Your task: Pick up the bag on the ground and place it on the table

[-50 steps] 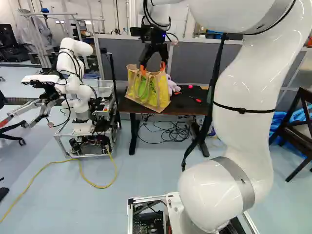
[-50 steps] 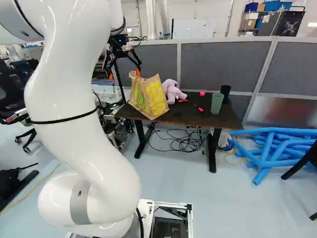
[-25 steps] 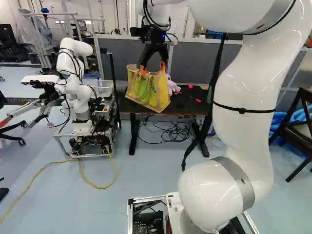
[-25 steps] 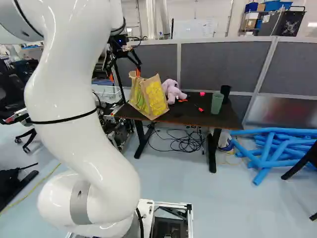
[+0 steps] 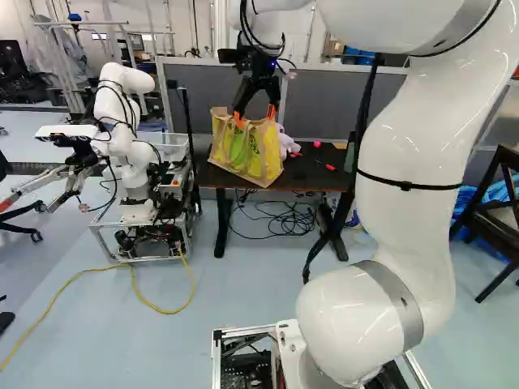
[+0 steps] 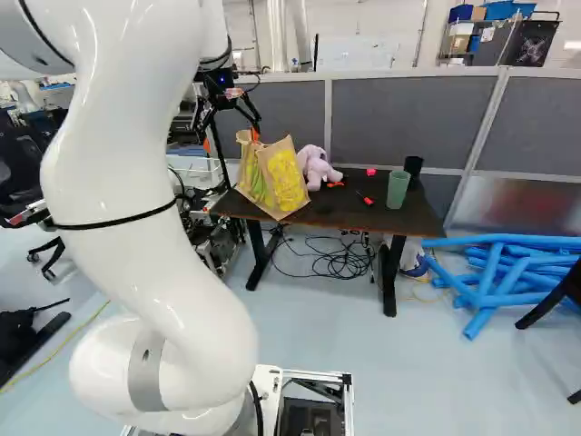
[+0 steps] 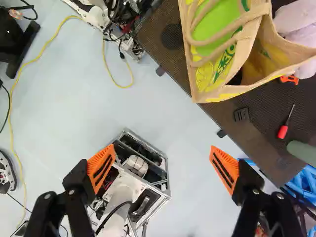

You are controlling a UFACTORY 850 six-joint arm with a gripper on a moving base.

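Wrist view | green lettering (image 7: 224,64) on bag (image 7: 201,85) | bag stands on table (image 7: 266,111) | gripper (image 5: 255,116) spread wide

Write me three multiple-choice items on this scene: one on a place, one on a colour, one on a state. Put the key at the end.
1. Where is the bag?
A) On the floor
B) On the table
C) On a chair

2. What colour is the screwdriver's handle?
A) Red
B) Blue
C) White

3. How do the robot's fingers stand?
A) Closed on the bag
B) Closed on each other
C) Wide apart

Key:
1: B, both base views show it standing on the tabletop.
2: A, the wrist view shows a red grip behind a dark shaft.
3: C, the wrist view shows a broad gap with nothing gripped.
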